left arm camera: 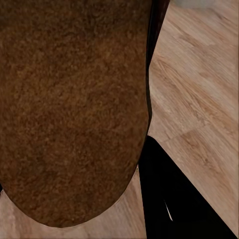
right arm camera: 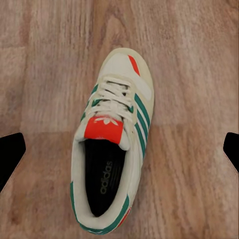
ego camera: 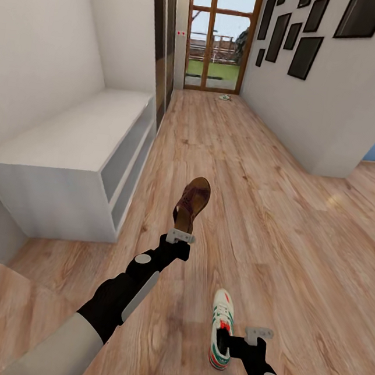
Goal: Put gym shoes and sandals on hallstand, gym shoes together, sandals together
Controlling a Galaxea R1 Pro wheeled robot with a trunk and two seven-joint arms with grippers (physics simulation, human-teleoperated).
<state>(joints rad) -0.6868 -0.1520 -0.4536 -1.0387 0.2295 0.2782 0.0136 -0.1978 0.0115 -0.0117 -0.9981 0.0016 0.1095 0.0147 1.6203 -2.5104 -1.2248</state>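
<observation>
The left gripper [ego camera: 180, 236] is holding a sandal [ego camera: 192, 203] up above the floor [ego camera: 255, 207], clamped at the heel, with the toe pointing away down the corridor. In the left wrist view the sandal's brown insole [left arm camera: 74, 109] is filling most of the frame, with wood planks showing beside it.

The right gripper [ego camera: 245, 335] is hanging over a sneaker [ego camera: 221, 328] that is lying upright on the floor near the robot's base, toe pointing away. The right wrist view is looking straight down on the sneaker [right arm camera: 112, 144], and the two dark fingertips [right arm camera: 10, 154] are standing wide apart at either side of it, not touching it.

The rack [ego camera: 68, 155] is sitting against the left wall, its top bare. Far down the corridor, near the glass door [ego camera: 218, 36], a small pale shoe [ego camera: 225, 97] is lying on the floor; too small to tell which kind.
</observation>
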